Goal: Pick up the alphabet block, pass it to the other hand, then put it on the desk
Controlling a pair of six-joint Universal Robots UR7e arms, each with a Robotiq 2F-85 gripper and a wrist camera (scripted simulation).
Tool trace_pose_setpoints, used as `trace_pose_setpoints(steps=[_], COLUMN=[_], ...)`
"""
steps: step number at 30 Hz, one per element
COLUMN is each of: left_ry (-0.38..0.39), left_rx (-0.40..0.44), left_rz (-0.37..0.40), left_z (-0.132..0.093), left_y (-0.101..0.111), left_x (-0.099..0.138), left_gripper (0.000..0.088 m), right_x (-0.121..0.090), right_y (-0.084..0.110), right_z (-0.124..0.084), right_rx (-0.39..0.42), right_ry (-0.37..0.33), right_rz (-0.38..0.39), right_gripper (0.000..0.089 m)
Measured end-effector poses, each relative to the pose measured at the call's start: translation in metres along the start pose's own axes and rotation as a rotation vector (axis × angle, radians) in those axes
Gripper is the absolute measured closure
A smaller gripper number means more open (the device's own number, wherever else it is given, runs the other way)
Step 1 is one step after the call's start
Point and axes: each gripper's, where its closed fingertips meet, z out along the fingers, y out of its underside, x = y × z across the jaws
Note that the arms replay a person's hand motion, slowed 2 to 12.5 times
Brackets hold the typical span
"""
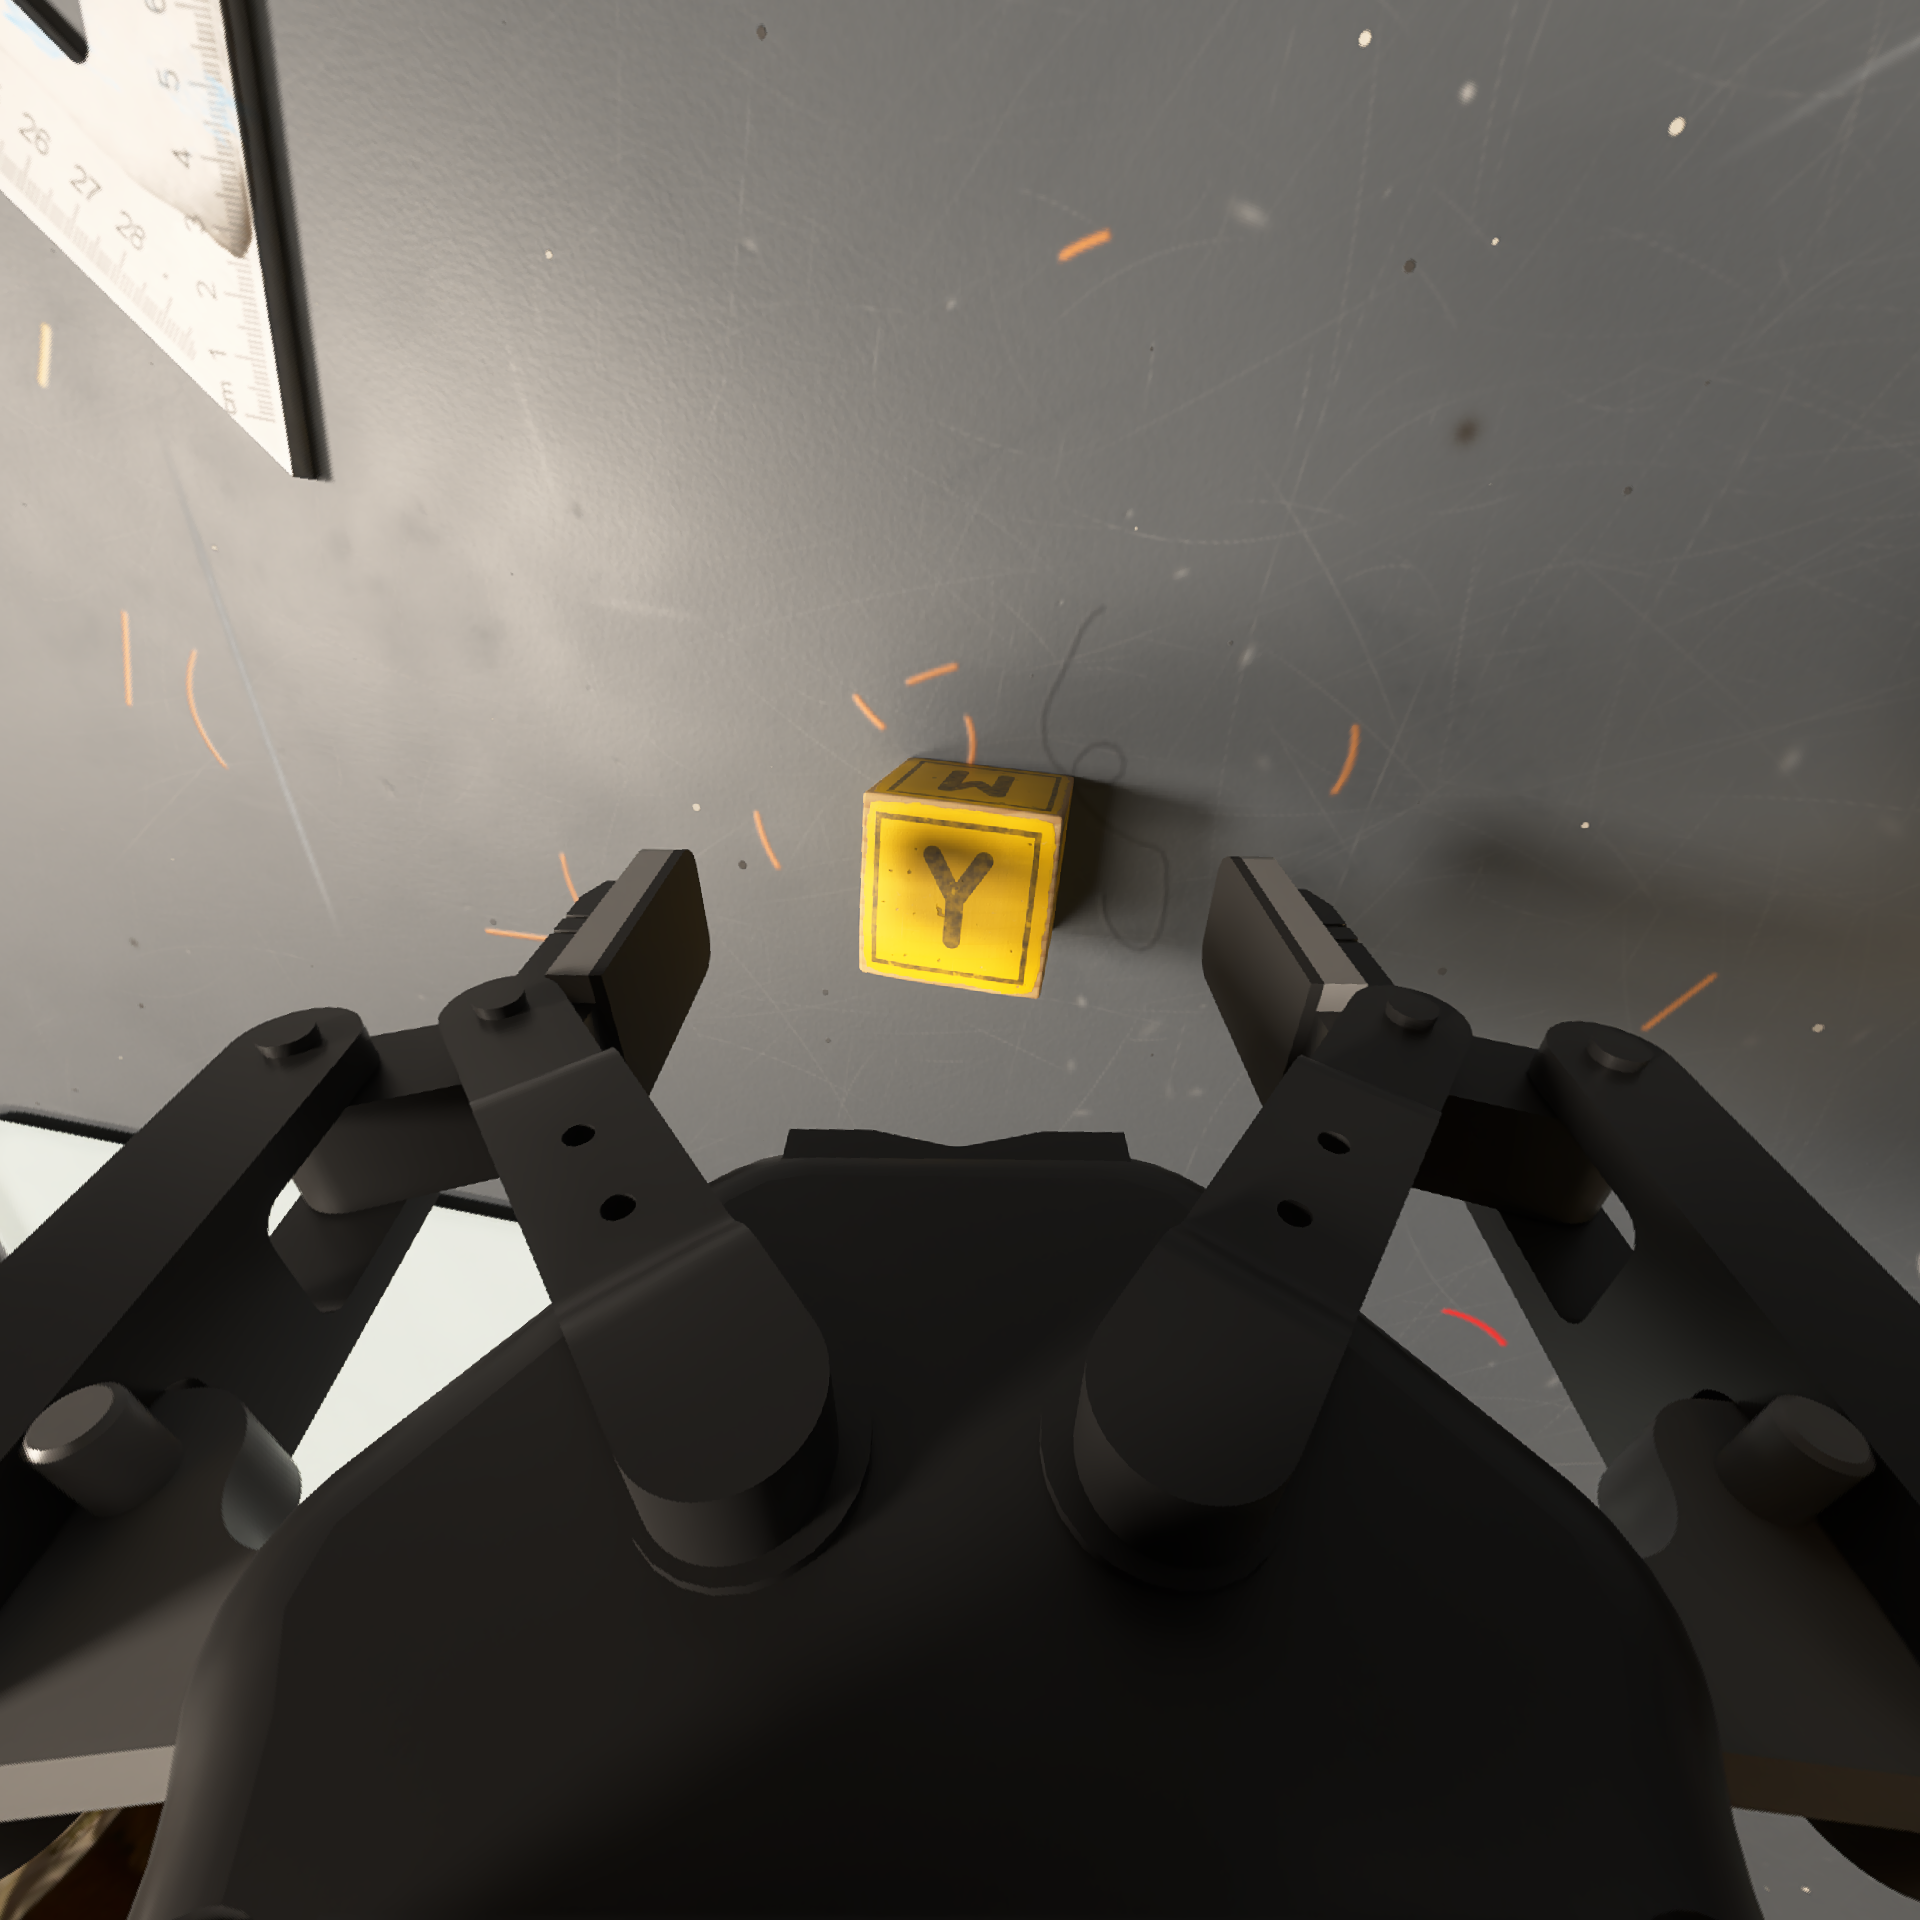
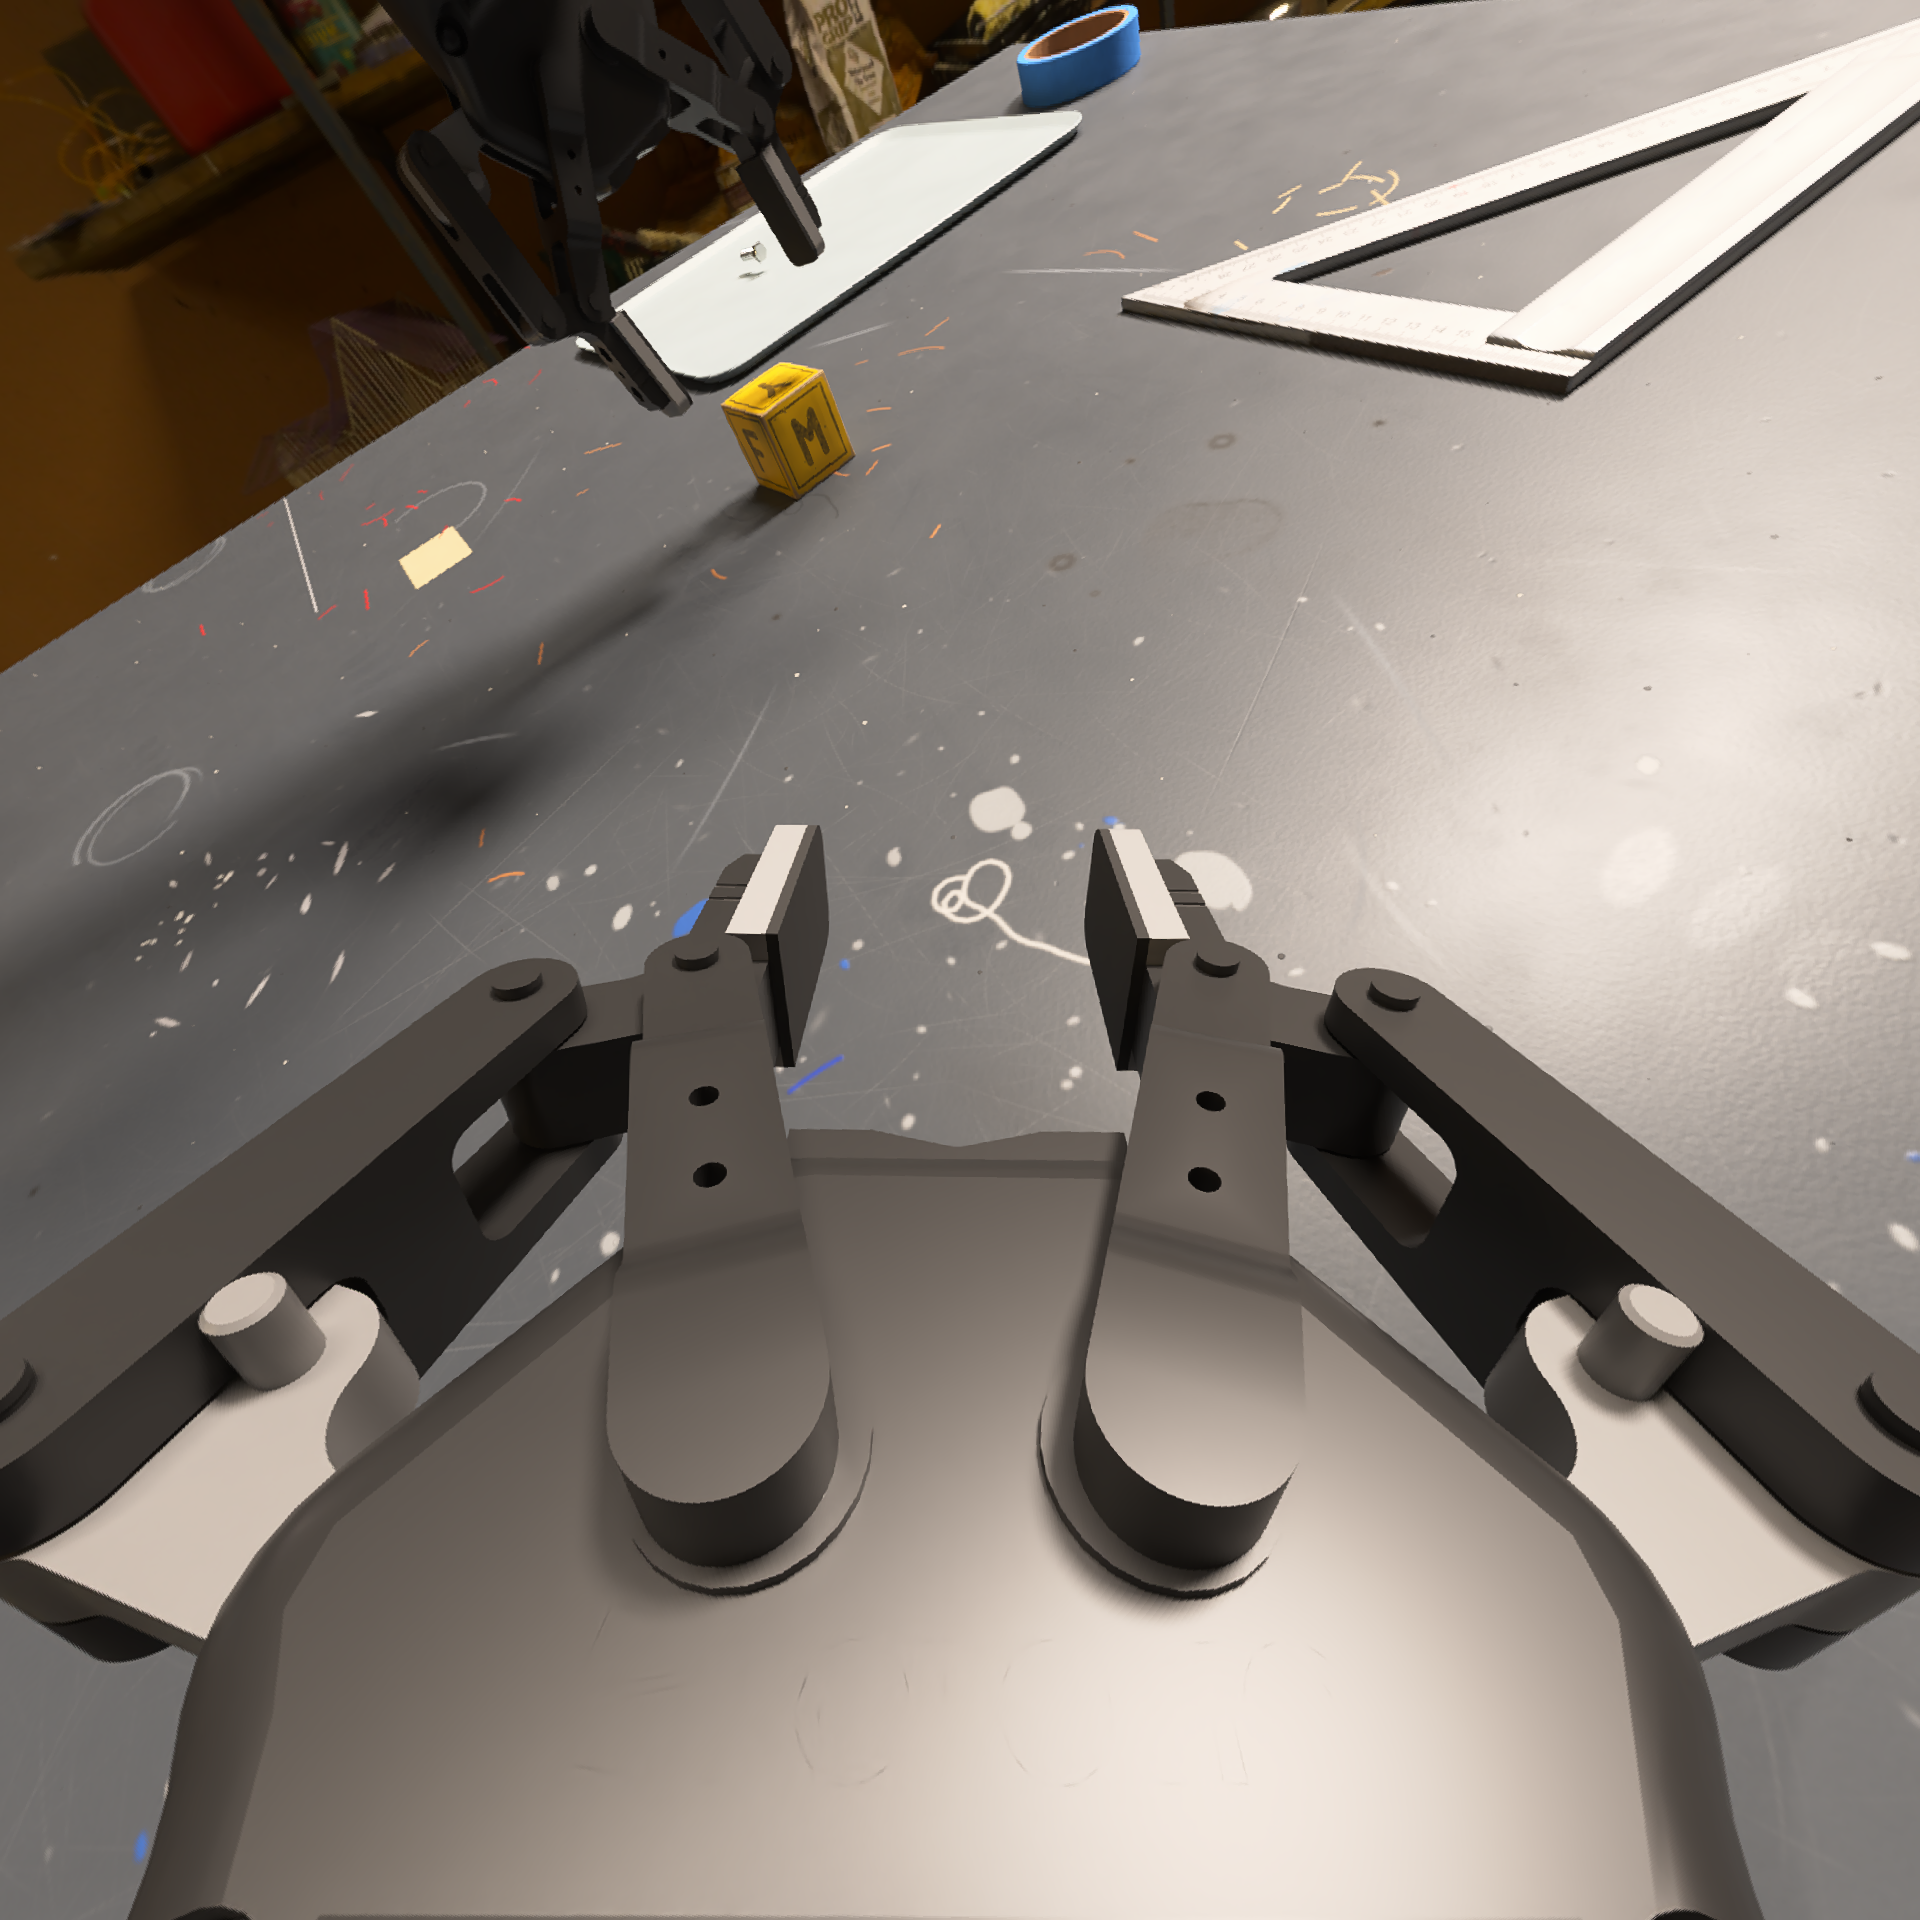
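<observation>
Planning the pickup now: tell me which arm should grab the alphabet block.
Left. The left gripper hangs open right over the alphabet block, fingers either side. The right gripper is open too, but well away from the block across the desk.

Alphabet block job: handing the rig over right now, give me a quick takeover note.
Left pincer: open, above the desk, fingers either side of the alphabet block but not touching it.
Right pincer: open, empty, well away from the block, over bare desk.
Block: sits on the desk near the white tray; set square and blue tape roll farther off.
Done: left arm lined up on the block.
Left: lower, close, lift, pass to the right pincer, set it down.
</observation>
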Motion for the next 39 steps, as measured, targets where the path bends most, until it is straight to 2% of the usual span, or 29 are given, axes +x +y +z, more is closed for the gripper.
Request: trace_pose_setpoints(steps=[15, 24, 39], left_ry=[0.033, 0.061, 0.064], left_rx=[-0.072, -0.110, -0.110], left_rz=[0.032, 0.058, 0.062], left_z=[0.016, 0.023, 0.018], left_y=[0.008, 0.014, 0.016], left_x=[-0.001, 0.002, 0.002], left_gripper=[0.0183, 0.0482, 0.0488], right_x=[0.002, 0.002, 0.003], right_y=[0.000, 0.001, 0.002], right_z=[0.001, 0.002, 0.003], right_rx=[0.001, 0.000, -0.008], right_ry=[-0.009, -0.020, -0.030], right_rz=[0.027, 0.043, 0.056], right_gripper=[0.0440, 0.0442, 0.0428])
